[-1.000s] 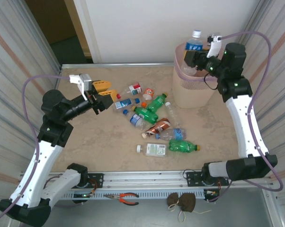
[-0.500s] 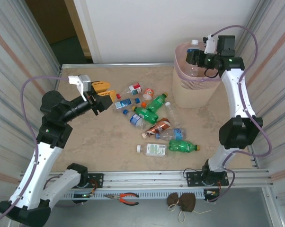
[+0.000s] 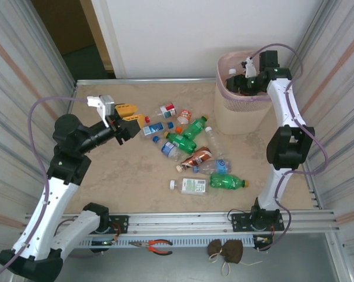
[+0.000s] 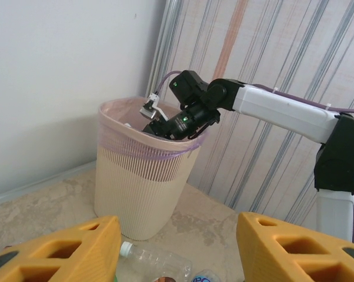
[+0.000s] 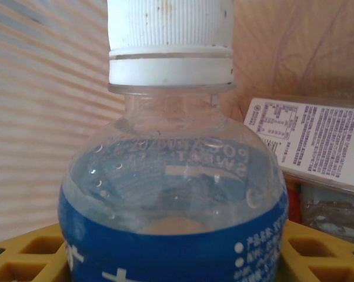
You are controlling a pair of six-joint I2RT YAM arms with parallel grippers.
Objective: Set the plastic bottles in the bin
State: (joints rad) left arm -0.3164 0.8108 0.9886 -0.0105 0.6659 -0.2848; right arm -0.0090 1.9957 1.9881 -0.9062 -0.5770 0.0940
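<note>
The right tool (image 5: 171, 264) is seen clamped on a clear bottle (image 5: 171, 194) with a ribbed white cap and a glossy blue label. Its yellow fingers (image 5: 30, 252), moulded with recessed cells, are pressed to either side of the rounded body. The bottle is held within the mouth of the bin (image 3: 239, 114), a tall beige wastebasket with a finely ribbed wall, lined with a thin pink bag and set at 1 o'clock on the marbled counter (image 3: 124, 170). The left tool (image 3: 132, 114) is held over the counter at 9 o'clock, its blocky jaws spread wide with nothing between them. The other bottles (image 3: 194, 157), clear, green and brown-labelled, are strewn on their sides about the counter's middle, at 3 o'clock of the left tool.
</note>
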